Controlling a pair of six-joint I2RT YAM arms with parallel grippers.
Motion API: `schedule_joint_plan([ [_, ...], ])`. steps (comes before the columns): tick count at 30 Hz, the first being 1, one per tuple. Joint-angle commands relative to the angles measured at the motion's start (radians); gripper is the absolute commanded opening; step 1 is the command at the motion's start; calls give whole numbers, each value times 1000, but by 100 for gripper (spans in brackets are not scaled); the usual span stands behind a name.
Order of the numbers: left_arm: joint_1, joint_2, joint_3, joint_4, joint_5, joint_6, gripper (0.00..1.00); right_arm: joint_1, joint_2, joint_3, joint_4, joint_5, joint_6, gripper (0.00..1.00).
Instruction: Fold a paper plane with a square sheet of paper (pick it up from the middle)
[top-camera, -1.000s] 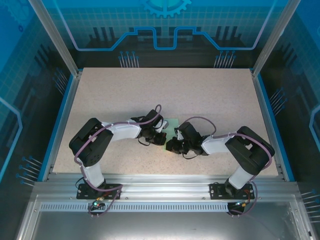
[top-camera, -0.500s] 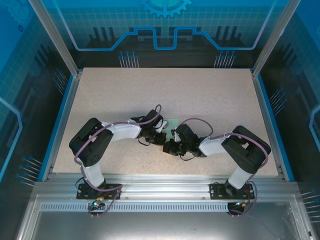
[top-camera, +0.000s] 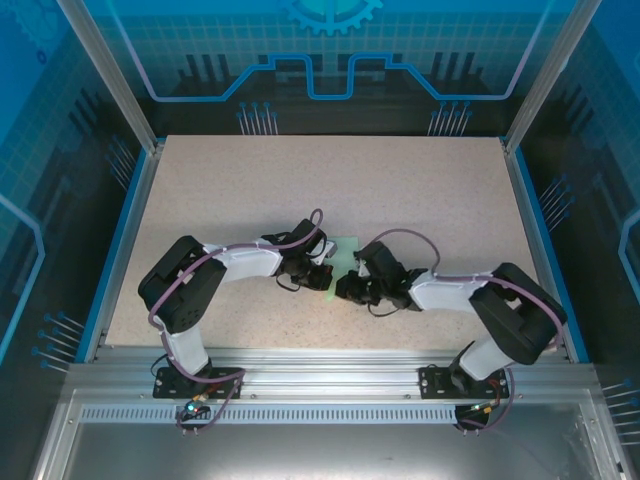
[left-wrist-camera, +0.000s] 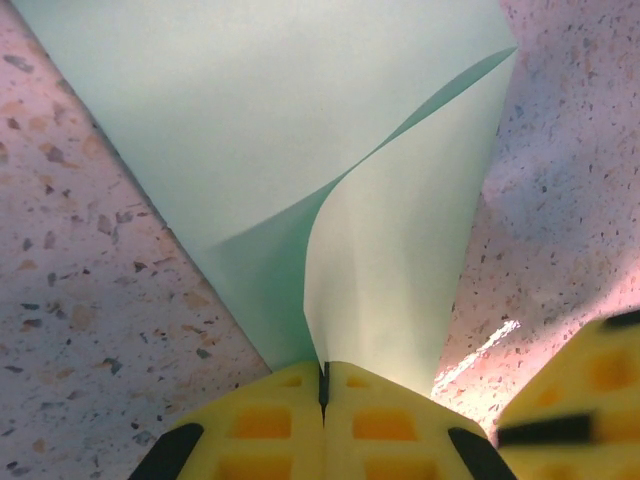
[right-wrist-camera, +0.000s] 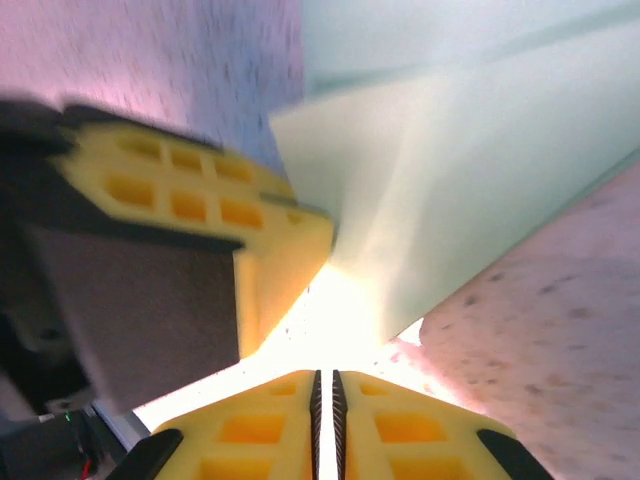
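The square sheet of paper is pale mint green and lies near the table's middle, between the two grippers. In the left wrist view one flap of the sheet curls up off the flat part. My left gripper is shut on the bottom edge of that flap. From above, the left gripper sits at the sheet's near-left corner. My right gripper is just right of it, low over the table. Its jaws are slightly open with nothing between them, a little short of the sheet's edge.
The speckled table has a blue rim and dark, blue-patterned walls around it. The two grippers are very close: a yellow finger of the left one shows in the right wrist view, and a finger of the right one in the left wrist view.
The right arm's elbow has swung out to the right and dropped lower, and its gripper has shifted slightly right. The left arm and its hold on the paper are unchanged.
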Motion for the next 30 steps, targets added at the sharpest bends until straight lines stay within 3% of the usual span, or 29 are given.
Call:
schedule_joint_plan([
  [1, 0, 12, 16, -33, 11, 13, 4, -73, -13, 27, -88, 19, -56, 17],
  [10, -1, 24, 25, -32, 18, 8, 4, -121, 143, 171, -66, -75, -98, 16],
  [20, 0, 2, 39, -55, 18, 11, 9, -131, 275, 226, -181, -6, -148, 15],
  [26, 0, -79, 50, -90, 17, -10, 31, -131, 263, 216, -189, 3, -144, 16],
  [30, 0, -142, 54, -101, 21, -43, 36, -131, 263, 221, -189, -5, -141, 16],
])
